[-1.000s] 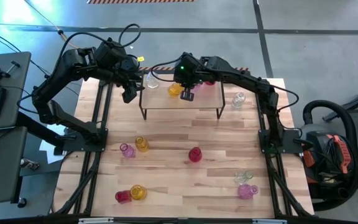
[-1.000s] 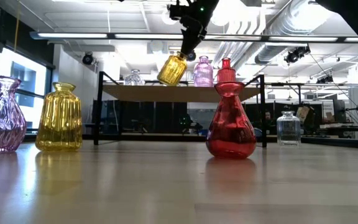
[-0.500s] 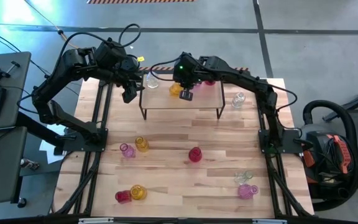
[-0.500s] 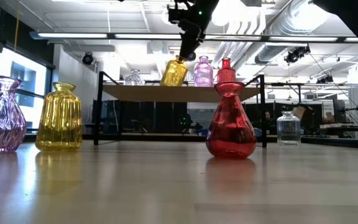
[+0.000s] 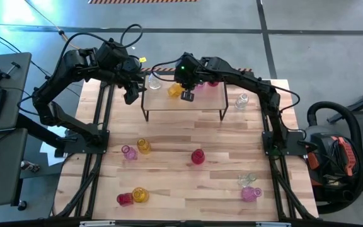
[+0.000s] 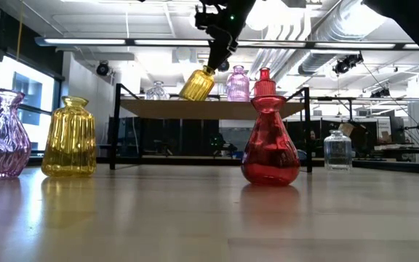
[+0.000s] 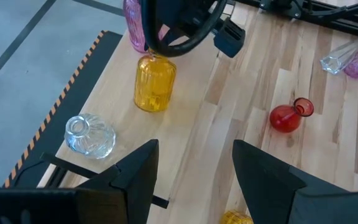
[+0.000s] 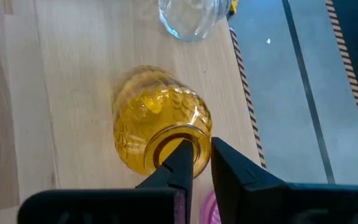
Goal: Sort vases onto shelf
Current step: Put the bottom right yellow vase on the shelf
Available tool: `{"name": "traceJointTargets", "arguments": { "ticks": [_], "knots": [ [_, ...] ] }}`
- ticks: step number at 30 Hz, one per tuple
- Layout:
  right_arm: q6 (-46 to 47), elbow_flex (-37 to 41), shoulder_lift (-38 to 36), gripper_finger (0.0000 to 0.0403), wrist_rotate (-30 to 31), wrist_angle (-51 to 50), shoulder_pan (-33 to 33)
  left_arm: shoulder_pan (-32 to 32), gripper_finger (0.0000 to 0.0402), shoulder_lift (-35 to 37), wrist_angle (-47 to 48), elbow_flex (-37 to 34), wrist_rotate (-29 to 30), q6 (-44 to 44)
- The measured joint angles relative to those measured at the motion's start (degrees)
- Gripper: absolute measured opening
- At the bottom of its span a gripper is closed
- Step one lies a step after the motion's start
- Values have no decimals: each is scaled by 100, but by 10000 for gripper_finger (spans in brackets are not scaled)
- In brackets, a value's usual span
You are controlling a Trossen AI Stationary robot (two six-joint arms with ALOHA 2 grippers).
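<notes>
Fingers of the right gripper (image 8: pixel 194 163) are pinched on the neck rim of an amber vase (image 8: pixel 160 134), one finger inside the mouth and one outside; the vase is held tilted above the shelf (image 5: pixel 207 101), near its far left part. Fingers of the left gripper (image 7: pixel 194 168) are spread apart and empty, held just off the shelf's left end.

On the shelf: a clear vase (image 5: pixel 154 81) at the far left corner, a pink vase (image 6: pixel 237 84) just right of the amber one, and a red-necked vase (image 6: pixel 264 75) to the right of the pink one, body hidden.

On the bench (image 5: pixel 169 164):
- clear vase (image 5: pixel 241 100), upright, right of the shelf.
- pink ribbed vase (image 5: pixel 128 152) and yellow ribbed vase (image 5: pixel 144 147), side by side at the left.
- red vase (image 5: pixel 198 156), upright, at the centre.
- red vase and yellow vase at the near left (image 5: pixel 133 197), touching; whether upright or lying cannot be told.
- clear vase (image 5: pixel 247 180) and pink vase (image 5: pixel 251 193) at the near right, close together.
</notes>
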State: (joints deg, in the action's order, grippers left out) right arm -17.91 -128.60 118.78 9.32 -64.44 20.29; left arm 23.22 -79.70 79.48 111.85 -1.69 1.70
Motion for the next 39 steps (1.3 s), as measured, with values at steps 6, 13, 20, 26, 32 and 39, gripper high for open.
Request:
{"name": "traceJointTargets", "arguments": {
  "ticks": [6,13,20,26,32,39],
  "knots": [
    [37,0,-2,28,74,-31,-2,-2,197,0,0,0,0,1],
    [-1,-104,-2,28,149,-122,-4,-1,197,0,-1,-1,0,1],
    [-15,-185,-11,28,173,-131,-7,-2,197,-2,0,-1,0,1],
    [-13,-189,-11,28,166,-185,-7,-1,197,-1,0,-2,1,2],
    [135,-446,-9,28,166,-758,-7,-2,197,0,-1,0,0,1],
    [254,-637,-5,28,165,-1015,-9,-2,197,0,0,-2,0,0]
  ]
}}
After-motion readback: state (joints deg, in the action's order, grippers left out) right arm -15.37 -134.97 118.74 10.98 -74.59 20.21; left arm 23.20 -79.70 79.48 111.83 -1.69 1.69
